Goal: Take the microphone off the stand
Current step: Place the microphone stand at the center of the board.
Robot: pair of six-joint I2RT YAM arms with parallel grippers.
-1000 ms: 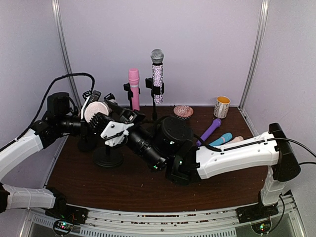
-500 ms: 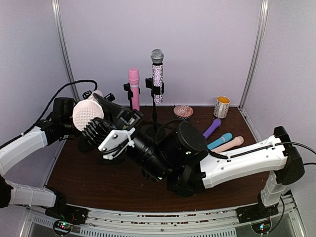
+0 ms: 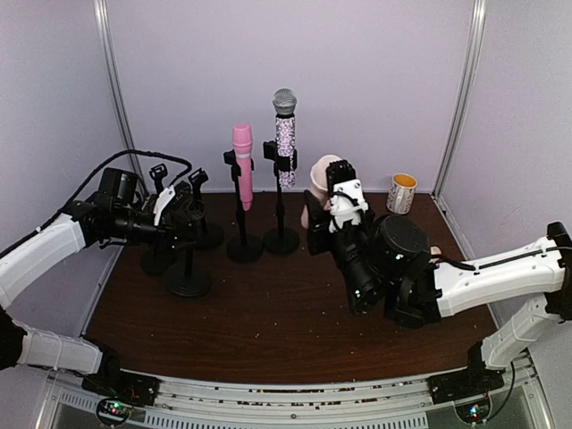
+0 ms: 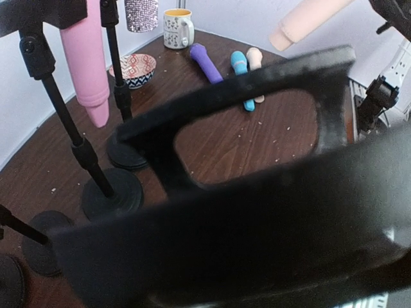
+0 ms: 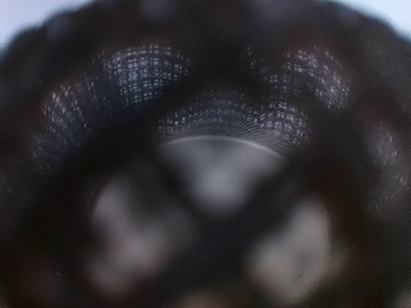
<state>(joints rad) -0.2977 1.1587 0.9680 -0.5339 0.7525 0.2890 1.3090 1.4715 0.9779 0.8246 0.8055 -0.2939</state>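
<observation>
**Microphone clear of its stand**

The right gripper (image 3: 338, 202) is clenched on the pale microphone (image 3: 320, 172). A second ago it was over at the stand (image 3: 189, 282); now it has carried the microphone well clear. Far to its left, the left gripper (image 3: 181, 209) stays by the emptied stand, its grip unreadable. The removal looks done.

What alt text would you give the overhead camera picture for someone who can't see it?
The robot's right tool holds a peach microphone clear of any stand, above a dark wooden table. Behind, a pink microphone and a glittery microphone stand upright in black stands, while the left tool sits among empty stands.
</observation>
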